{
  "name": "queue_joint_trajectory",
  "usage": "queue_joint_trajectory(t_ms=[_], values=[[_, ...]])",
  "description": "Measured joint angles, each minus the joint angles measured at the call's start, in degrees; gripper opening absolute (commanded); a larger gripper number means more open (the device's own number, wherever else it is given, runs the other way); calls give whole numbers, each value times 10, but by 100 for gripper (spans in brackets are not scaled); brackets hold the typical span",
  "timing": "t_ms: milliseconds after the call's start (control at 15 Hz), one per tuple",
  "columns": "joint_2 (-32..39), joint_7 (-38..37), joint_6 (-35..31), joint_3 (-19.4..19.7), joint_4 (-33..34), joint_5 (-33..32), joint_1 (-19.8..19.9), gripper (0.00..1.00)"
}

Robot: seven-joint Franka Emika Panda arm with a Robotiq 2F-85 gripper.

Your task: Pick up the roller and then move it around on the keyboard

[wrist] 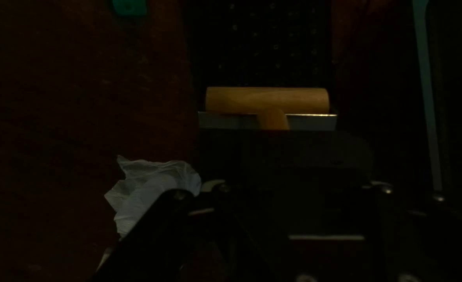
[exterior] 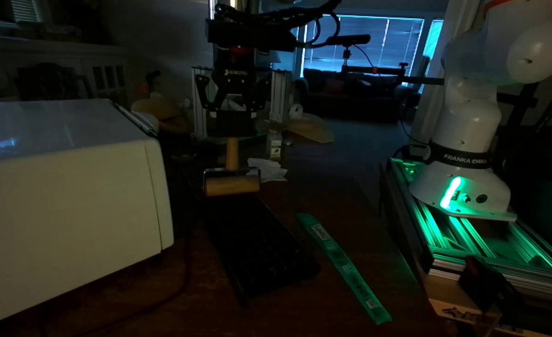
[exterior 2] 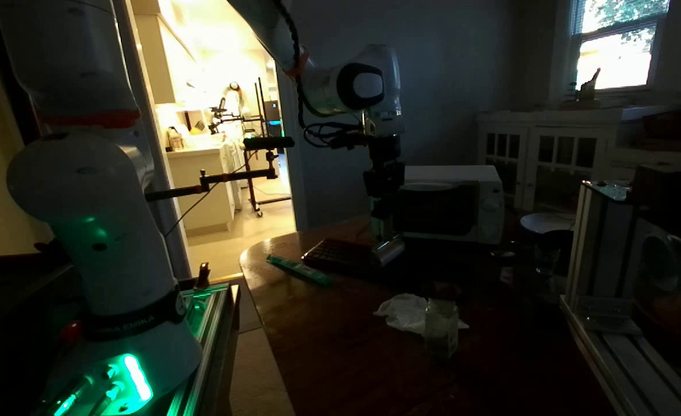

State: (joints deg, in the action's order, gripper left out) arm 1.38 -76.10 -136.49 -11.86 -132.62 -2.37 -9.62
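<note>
Hanging from the gripper [exterior: 232, 126]: this was the roller [exterior: 232, 161] — handle upright, wooden cylinder crosswise at the bottom.
Jaws: they were clamped on the handle.
Roller's place: it was over the keyboard [exterior: 261, 243], crosswise to its length; whether the cylinder touched the keys, I could not tell from where I stood.
Keyboard: it lay flat on the table [exterior 2: 317, 329], between the white appliance [exterior: 69, 201] and the green strip [exterior: 344, 267].
Crumpled tissue [exterior 2: 401, 312]: it lay near the jar [exterior 2: 442, 326].
Arm base [exterior: 472, 185]: it shone green onto the metal frame [exterior: 437, 231] — the table lay in dimness.
</note>
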Motion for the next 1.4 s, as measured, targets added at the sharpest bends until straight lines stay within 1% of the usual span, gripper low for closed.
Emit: queue_joint_trajectory(t_ms=[267,1067,1400], values=[[2,0,-29,0,-14,7,-1,33],[1,16,-31,-2,-19,45,-16,33],[-5,35,-31,-12,-28,80,-29,33]])
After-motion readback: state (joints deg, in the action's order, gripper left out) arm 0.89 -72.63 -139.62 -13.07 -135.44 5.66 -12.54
